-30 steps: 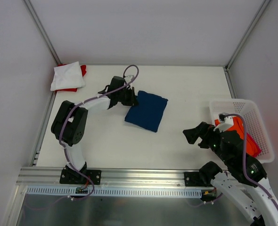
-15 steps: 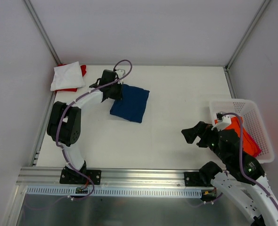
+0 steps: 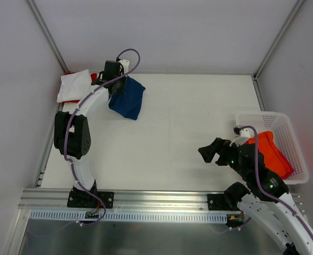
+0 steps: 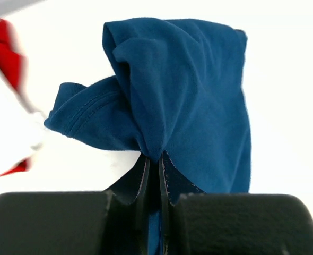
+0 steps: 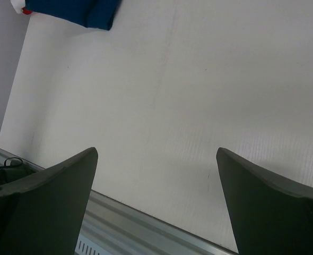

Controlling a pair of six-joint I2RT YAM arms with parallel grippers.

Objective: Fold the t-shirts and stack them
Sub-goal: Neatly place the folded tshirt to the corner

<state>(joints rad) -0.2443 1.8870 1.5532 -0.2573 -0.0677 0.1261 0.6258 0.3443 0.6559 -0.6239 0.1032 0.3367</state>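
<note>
Left gripper pinched shut on navy t-shirt, dragged it across; white-red stack now just beside, ready for stacking.

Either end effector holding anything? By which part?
Left end effector pinches the folded navy blue cloth t-shirt at a bunched edge; right end effector open, empty.

Open table between navy t-shirt and basket.
</note>
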